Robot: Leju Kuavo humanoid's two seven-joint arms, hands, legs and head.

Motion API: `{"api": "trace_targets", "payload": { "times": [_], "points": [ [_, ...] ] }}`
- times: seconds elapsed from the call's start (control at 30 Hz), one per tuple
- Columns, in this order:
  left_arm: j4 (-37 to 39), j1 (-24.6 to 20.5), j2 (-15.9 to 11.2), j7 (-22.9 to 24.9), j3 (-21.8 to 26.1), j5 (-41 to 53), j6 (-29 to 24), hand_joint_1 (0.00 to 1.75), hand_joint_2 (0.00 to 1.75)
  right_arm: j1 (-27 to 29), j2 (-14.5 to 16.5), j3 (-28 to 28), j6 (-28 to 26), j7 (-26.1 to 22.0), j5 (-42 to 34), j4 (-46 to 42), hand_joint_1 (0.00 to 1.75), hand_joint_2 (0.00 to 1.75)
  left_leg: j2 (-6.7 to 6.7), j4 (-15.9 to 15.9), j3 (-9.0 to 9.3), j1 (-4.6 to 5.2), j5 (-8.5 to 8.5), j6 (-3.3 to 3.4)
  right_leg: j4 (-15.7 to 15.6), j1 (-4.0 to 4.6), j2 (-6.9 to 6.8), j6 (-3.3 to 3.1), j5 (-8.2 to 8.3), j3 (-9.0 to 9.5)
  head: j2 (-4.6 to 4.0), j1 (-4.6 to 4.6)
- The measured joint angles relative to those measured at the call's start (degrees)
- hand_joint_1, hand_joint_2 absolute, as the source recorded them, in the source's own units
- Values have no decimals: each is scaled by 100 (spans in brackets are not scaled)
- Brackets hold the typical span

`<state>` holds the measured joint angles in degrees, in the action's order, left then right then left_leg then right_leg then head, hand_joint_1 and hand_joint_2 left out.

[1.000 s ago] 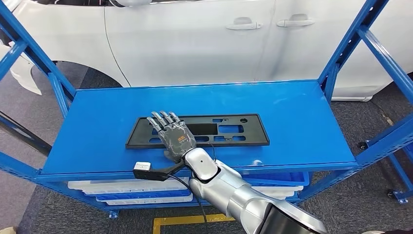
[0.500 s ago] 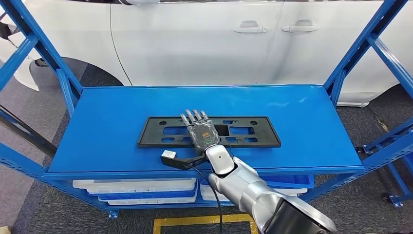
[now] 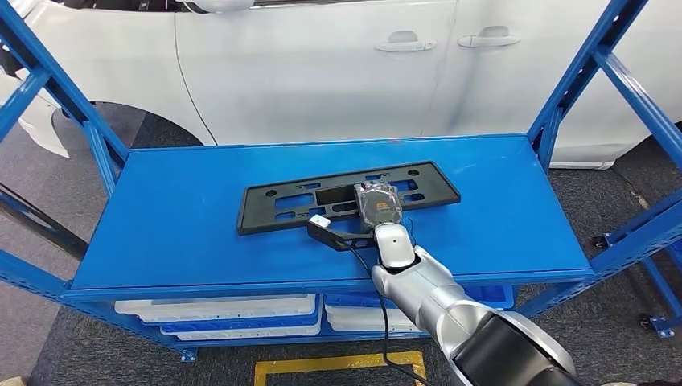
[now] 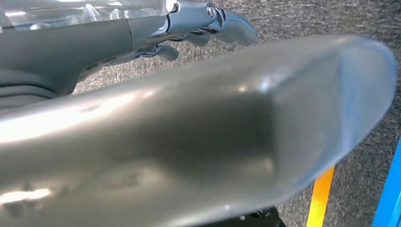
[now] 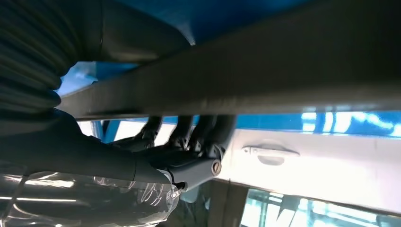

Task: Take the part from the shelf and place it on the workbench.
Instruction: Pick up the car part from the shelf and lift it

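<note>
The part (image 3: 289, 201) is a long flat black plastic frame with cut-outs, lying slightly askew on the blue shelf top (image 3: 177, 217). My right hand (image 3: 378, 205) sits over its right-hand half with the fingers curled down onto it. In the right wrist view the dark fingers (image 5: 208, 127) hook round the part's edge (image 5: 265, 80), which crosses the picture as a dark bar, so this hand grips the part. In the left wrist view my left hand (image 4: 142, 33) hangs over grey carpet and holds nothing, its fingers loosely apart.
A white car (image 3: 322, 72) stands close behind the shelf. Blue slanted uprights (image 3: 579, 80) frame the shelf on both sides. White and blue trays (image 3: 217, 310) fill the lower level. A yellow floor line (image 3: 338, 366) runs in front.
My right hand has slid to the right along the part and its fingers, flat before, have curled onto it. The part has shifted right and turned, its right end now farther back.
</note>
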<state>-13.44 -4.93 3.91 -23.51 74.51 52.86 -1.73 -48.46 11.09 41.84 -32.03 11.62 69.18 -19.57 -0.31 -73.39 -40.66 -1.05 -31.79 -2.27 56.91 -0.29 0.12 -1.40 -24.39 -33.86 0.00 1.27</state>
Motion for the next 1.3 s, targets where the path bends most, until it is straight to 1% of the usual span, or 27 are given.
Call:
{"api": "trace_targets", "payload": {
  "times": [0.03, 0.07, 0.1, 0.13, 0.17, 0.23, 0.3, 0.37, 0.43, 0.47, 0.5, 0.53, 0.57, 0.63, 0.7, 0.77, 0.83, 0.87, 0.93, 0.97, 1.0, 1.03, 1.1, 1.13, 1.17, 1.2, 1.3],
  "points": [
    [0, -6, -8, -2, 0, 1, 8, 0, 0, -1, -11, -41, 17, -6, 0, 5, 175, 175, 2, 277, 128, -12, 190, -6, 12, -4, 2, 11, -9, 3, 0, 0],
    [0, -14, -16, -11, 0, 1, 20, 0, 0, -2, -20, -79, 31, -11, 2, 8, 175, 175, 6, 692, 324, -24, 407, -7, 29, -7, 5, 29, -23, 6, 0, 0],
    [0, -25, -22, -28, 0, 2, 36, 0, 0, -7, -28, -119, 38, -19, 7, 9, 175, 175, 8, 1086, 516, -22, 553, 2, 52, 1, 7, 54, -38, 0, 0, 0],
    [0, -35, -26, -57, 0, 0, 54, 0, 0, -11, -36, -159, 45, -31, 14, 9, 175, 175, 7, 1369, 648, -18, 639, 29, 70, 11, 10, 82, -46, -13, 1, -3],
    [0, -41, -26, -95, 0, -3, 70, 0, 0, -13, -41, -198, 48, -49, 24, 9, 175, 175, 4, 1509, 708, -8, 655, 61, 83, 20, 12, 110, -48, -28, 1, -9],
    [0, -42, -27, -176, 0, -14, 91, 0, 0, -13, -49, -272, 48, -97, 40, 9, 175, 175, -4, 1539, 707, 5, 644, 143, 83, 24, 16, 170, -39, -44, 1, -22],
    [0, -43, -26, -262, 0, -23, 101, 0, 0, -5, -56, -335, 40, -155, 51, 9, 175, 175, 4, 1575, 718, -8, 670, 217, 178, 8, 15, 231, -119, -80, 1, -32],
    [0, -51, -26, -379, 0, -33, 97, 0, 0, 12, -63, -402, 27, -231, 69, 9, 175, 175, 15, 1603, 724, -18, 690, 281, 673, -9, 12, 281, -406, -308, 1, -45],
    [0, -51, -26, -505, 0, -45, 87, 0, 0, 55, -70, -484, -2, -317, 102, 8, 175, 175, 17, 1601, 719, -11, 687, 311, 1435, -19, 9, 314, -727, -677, 1, -54],
    [0, -49, -26, -563, 0, -51, 90, 0, 0, 76, -74, -526, -27, -364, 115, 7, 175, 175, 15, 1597, 721, -9, 684, 313, 1671, -25, 9, 323, -777, -798, 1, -53],
    [0, -48, -26, -611, 0, -58, 98, 0, 0, 92, -75, -567, -58, -414, 126, 0, 175, 175, 11, 1592, 725, -8, 680, 311, 1703, -33, 9, 324, -722, -823, 0, -54],
    [0, -47, -26, -655, 0, -64, 108, 0, 0, 100, -75, -610, -87, -464, 130, -12, 175, 175, 6, 1585, 732, -8, 672, 304, 1492, -40, 8, 317, -563, -731, 0, -54],
    [0, -47, -24, -687, 0, -68, 119, 0, 0, 105, -75, -648, -106, -509, 129, -29, 175, 175, 0, 1577, 740, -8, 662, 292, 1113, -45, 6, 300, -354, -553, 0, -54],
    [0, -49, -16, -736, 0, -79, 141, 0, 87, 105, -72, -707, -140, -575, 126, -75, 175, 175, -6, 1554, 740, 10, 636, 246, 380, -31, 3, 250, -75, -211, 1, -51],
    [0, -51, -9, -786, 1, -114, 176, 0, 175, 108, -67, -766, -214, -703, 91, -134, 175, 175, -6, 1550, 733, 25, 623, 182, 141, -1, 5, 198, -40, -109, 1, -49],
    [0, -48, -9, -819, 4, -162, 196, 0, 175, 122, -52, -877, -330, -973, -35, -246, 175, 175, -3, 1566, 741, 12, 617, 111, 113, -2, 10, 133, -20, -104, 1, -50],
    [0, -45, -7, -817, 11, -199, 186, 0, 175, 148, -16, -1042, -401, -1402, -350, -494, 175, 175, 1, 1395, 680, -4, 479, 51, 56, -25, 10, 60, 7, -75, 1, -44],
    [0, -45, -5, -814, 18, -221, 180, 0, 175, 184, 8, -1141, -361, -1695, -641, -706, 175, 175, 2, 1129, 565, -10, 317, 29, 35, -32, 10, 31, 16, -62, 1, -38],
    [0, -42, -2, -842, 53, -294, 209, 0, 175, 343, 32, -1359, -2, -2440, -1635, -1401, 175, 175, 3, 343, 207, -14, -59, -4, 31, -17, 11, 2, 12, -56, 0, -32],
    [0, -37, -2, -885, 79, -339, 247, 0, 175, 468, 29, -1459, 296, -2827, -2303, -1864, 175, 175, 4, 28, 56, -15, -160, -14, 33, -8, 12, -4, 7, -51, 0, -32],
    [0, -31, -2, -944, 106, -390, 294, 0, 175, 614, 16, -1546, 638, -3178, -3037, -2374, 175, 175, 4, -88, -6, -15, -148, -16, 35, -1, 12, -6, 1, -44, 0, -33],
    [0, -27, -3, -995, 133, -442, 339, 0, 175, 770, 1, -1619, 986, -3479, -3796, -2907, 175, 175, 5, 38, 48, -15, -21, -11, 39, 2, 11, -1, -8, -35, 0, -33],
    [0, -24, -5, -1051, 193, -538, 402, 0, 175, 1056, -36, -1740, 1587, -3921, -5130, -3970, 175, 175, 6, 811, 409, -15, 381, 20, 57, 4, 7, 26, -34, -22, 0, -33],
    [0, -25, -6, -1050, 225, -574, 416, 0, 175, 1155, -59, -1788, 1786, -4044, -5572, -4443, 175, 175, 5, 1191, 587, -4, 522, 47, 74, 13, 5, 48, -46, -28, 0, -33],
    [0, -23, -7, -1045, 251, -594, 421, 0, 175, 1224, -84, -1827, 1902, -4100, -5811, -4835, 175, 175, 4, 1440, 702, 7, 596, 77, 86, 20, 3, 72, -51, -40, 0, -37],
    [0, -20, -7, -1039, 273, -606, 422, 0, 175, 1274, -110, -1861, 1962, -4125, -5934, -5158, 175, 175, 1, 1544, 746, 22, 601, 107, 91, 26, 3, 97, -51, -51, 0, -36],
    [0, -18, -4, -990, 321, -663, 415, 0, 175, 1442, -179, -1944, 2259, -4222, -6438, -5810, 175, 175, 3, 1581, 762, 18, 620, 206, 114, 24, 5, 186, -79, -64, 0, -40]
  ]
}}
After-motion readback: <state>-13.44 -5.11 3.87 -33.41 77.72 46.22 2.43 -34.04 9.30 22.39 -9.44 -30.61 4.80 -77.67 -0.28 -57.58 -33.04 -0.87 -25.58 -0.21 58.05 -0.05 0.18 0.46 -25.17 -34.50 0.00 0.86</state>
